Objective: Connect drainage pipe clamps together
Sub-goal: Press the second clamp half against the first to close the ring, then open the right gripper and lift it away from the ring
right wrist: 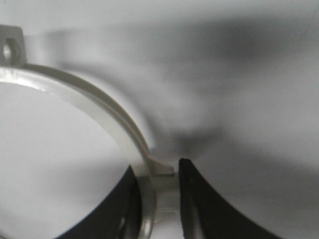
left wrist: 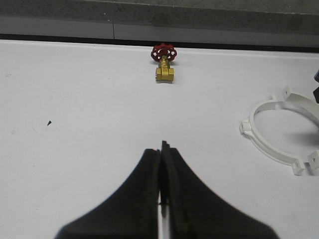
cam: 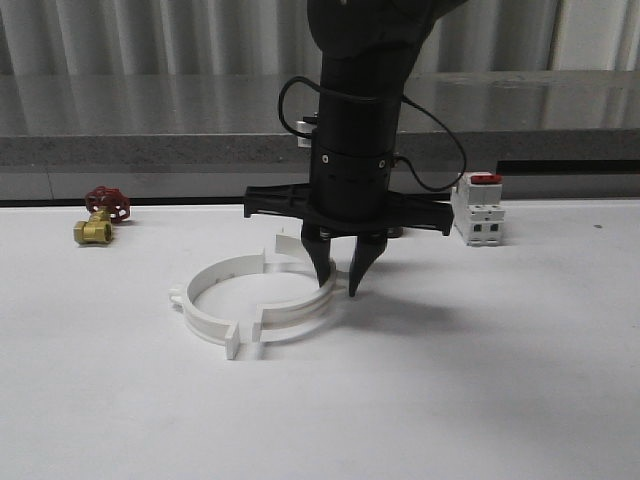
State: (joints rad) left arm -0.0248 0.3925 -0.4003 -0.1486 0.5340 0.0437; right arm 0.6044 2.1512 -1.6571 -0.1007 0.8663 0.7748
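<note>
On the white table point(cam: 520, 400), near its middle, two white half-ring clamps form a rough ring: the left clamp point(cam: 215, 290) and the right clamp point(cam: 300, 310), end tabs nearly meeting. The right gripper point(cam: 340, 278) straddles the right clamp's wall, fingers narrow around it. The left gripper point(left wrist: 163, 149) is pressed together, empty, high above the table.

One white half-ring clamp lies flat, the other is held just off the table, ends nearly meeting.
</note>
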